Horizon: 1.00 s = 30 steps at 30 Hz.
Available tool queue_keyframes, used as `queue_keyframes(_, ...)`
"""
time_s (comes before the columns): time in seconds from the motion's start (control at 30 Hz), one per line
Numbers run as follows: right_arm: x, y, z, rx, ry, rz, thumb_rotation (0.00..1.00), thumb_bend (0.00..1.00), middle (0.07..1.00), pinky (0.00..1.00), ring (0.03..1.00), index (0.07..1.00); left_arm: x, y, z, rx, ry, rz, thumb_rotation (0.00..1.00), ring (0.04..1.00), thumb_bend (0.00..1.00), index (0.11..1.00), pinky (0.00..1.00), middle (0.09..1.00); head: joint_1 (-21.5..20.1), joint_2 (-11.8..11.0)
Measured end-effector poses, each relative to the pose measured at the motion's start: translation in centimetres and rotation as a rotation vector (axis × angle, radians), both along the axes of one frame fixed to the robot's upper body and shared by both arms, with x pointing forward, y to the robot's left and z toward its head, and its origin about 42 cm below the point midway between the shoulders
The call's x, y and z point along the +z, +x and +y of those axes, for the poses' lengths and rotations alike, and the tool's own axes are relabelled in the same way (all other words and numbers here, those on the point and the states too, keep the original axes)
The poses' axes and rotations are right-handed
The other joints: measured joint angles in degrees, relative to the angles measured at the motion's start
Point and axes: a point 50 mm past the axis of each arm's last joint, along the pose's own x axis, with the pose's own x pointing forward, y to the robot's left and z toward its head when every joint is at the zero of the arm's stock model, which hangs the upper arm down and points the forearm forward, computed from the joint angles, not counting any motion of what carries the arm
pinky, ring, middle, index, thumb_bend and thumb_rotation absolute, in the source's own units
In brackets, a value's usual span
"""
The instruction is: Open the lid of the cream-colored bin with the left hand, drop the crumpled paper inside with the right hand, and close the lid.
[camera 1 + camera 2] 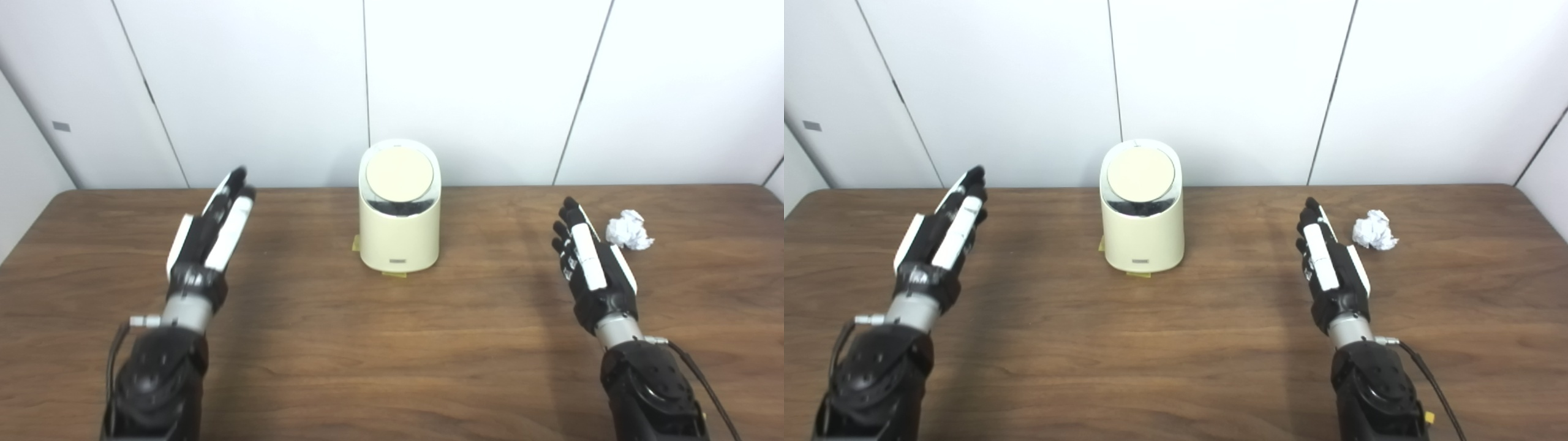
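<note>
One cream-colored bin w/ one round lid. One crumpled paper. One wooden table. Two robot hands: one left hand, one right hand. Two bits of yellow tape at bin base, approx.: one at its left, one in front.

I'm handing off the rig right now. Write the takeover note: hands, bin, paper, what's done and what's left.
Left hand: open, holding nothing, left of the bin, apart from it.
Right hand: open, holding nothing, just left of the paper, not touching it.
Bin: mid-table, near the wall, lid shut.
Paper: on the table, right of the bin.
Done: nothing.
Left: open lid with left hand, drop paper in with right, close lid.
</note>
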Motion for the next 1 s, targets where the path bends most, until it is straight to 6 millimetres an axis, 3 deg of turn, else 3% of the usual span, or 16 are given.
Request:
queue_keyframes(0.13,-0.9,0.0,-0.1,0.014,-0.004,0.016,0.77,0.62,1.000,0.99,1.000,1.000,3.0,3.8,-1.3,-0.041,0.020,-0.041,0.38,1.000,0.65,1.000,0.99,1.000,-0.2,-0.3)
queue_keyframes(0.33,-0.9,-0.1,-0.1,0.019,-0.019,0.006,0.77,0.64,1.000,0.99,0.991,0.988,5.9,7.7,-4.0,-0.112,0.151,-0.049,0.43,0.966,0.75,1.000,0.96,0.970,0.0,-0.5)
queue_keyframes(0.4,-0.9,-0.1,0.0,0.020,-0.018,0.005,0.76,0.66,1.000,1.00,0.985,0.981,6.6,8.8,-4.6,-0.118,0.224,-0.042,0.40,0.948,0.77,0.998,0.94,0.957,0.0,-0.7)
queue_keyframes(0.53,-1.1,-0.3,0.2,0.021,-0.034,0.013,0.78,0.64,1.000,1.00,0.983,0.976,8.8,10.0,-5.4,-0.122,0.336,-0.070,0.32,0.940,0.80,0.994,0.92,0.951,-0.2,-1.1)
queue_keyframes(0.67,-1.2,-0.4,0.3,0.011,-0.044,0.012,0.81,0.65,1.000,1.00,0.982,0.971,10.0,11.2,-6.7,-0.129,0.400,-0.062,0.33,0.935,0.85,0.980,0.89,0.940,-0.3,-1.0)
queue_keyframes(0.9,-1.2,-0.4,0.5,0.006,-0.042,0.010,0.83,0.65,1.000,1.00,0.989,0.980,9.8,11.9,-9.5,-0.207,0.469,-0.015,0.23,0.956,0.85,0.996,0.91,0.979,-0.4,-0.7)
queue_keyframes(1.0,-1.3,-0.5,0.5,0.008,-0.049,0.009,0.82,0.64,1.000,1.00,0.986,0.989,10.2,12.5,-10.0,-0.259,0.595,0.049,0.23,0.973,0.91,1.000,0.89,0.998,-0.4,-0.6)
